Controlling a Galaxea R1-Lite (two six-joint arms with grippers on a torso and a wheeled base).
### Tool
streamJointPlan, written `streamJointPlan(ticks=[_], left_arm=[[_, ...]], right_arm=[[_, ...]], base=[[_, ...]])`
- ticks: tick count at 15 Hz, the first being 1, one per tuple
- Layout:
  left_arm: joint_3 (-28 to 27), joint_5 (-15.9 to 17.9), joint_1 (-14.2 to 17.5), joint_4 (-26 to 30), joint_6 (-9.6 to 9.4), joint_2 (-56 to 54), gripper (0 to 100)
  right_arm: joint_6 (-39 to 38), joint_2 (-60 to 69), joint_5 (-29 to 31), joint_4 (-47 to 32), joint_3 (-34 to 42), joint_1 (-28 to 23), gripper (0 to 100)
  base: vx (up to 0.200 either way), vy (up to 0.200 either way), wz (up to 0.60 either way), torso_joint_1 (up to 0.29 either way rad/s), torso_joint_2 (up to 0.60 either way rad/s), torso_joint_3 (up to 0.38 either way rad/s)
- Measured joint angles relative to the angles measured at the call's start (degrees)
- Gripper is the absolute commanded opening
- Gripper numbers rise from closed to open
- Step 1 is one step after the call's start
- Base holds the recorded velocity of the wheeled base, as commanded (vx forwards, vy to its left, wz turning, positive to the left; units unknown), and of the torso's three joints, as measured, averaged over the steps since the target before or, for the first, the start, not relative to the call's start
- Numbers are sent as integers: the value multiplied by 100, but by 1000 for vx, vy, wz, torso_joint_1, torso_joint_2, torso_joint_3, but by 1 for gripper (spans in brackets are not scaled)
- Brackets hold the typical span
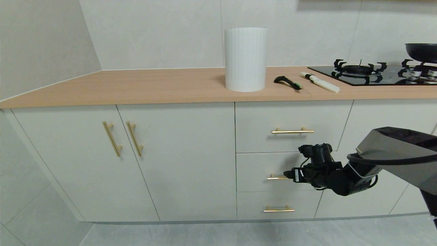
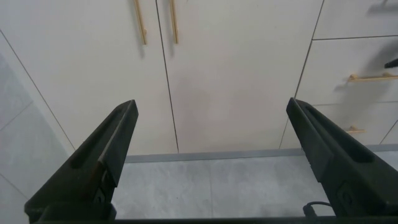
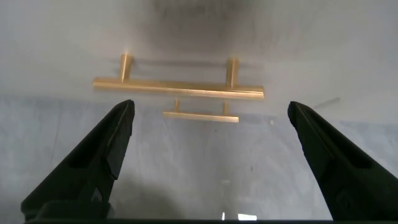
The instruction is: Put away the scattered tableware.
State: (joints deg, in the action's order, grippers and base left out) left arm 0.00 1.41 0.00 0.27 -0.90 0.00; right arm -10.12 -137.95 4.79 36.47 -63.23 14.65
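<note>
On the wooden counter (image 1: pixel 136 85) lie a black peeler with a green tip (image 1: pixel 287 81) and a white knife with a black band (image 1: pixel 320 82), both to the right of a tall white ribbed container (image 1: pixel 245 59). My right gripper (image 1: pixel 289 174) hovers low in front of the middle drawer, right at its gold handle (image 1: pixel 275 177). In the right wrist view the gripper (image 3: pixel 210 109) is open, with that handle (image 3: pixel 178 89) just ahead between the fingers and the bottom drawer's handle (image 3: pixel 200 116) beyond. My left gripper (image 2: pixel 211 106) is open and empty, facing the cabinet doors (image 2: pixel 236 81) near the floor.
A black gas hob (image 1: pixel 375 73) with a dark pan (image 1: pixel 421 52) takes up the counter's right end. Three stacked drawers sit under the container; the top one has a gold handle (image 1: pixel 292 131). Double doors with gold handles (image 1: pixel 123 138) stand to the left. Grey tiled floor (image 1: pixel 205 234) lies below.
</note>
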Motion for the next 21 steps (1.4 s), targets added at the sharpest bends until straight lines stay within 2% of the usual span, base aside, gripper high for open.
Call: streamJointPlan(ticks=[5,21], left_arm=[[0,-2,0,0,0,0,100],[0,0,0,0,0,0,100]], right_arm=[[24,-423,43,707,-30,69,100],[-149,-1053,547,727,-569,133,100]], base=[[0,0,0,0,0,0],[0,0,0,0,0,0]])
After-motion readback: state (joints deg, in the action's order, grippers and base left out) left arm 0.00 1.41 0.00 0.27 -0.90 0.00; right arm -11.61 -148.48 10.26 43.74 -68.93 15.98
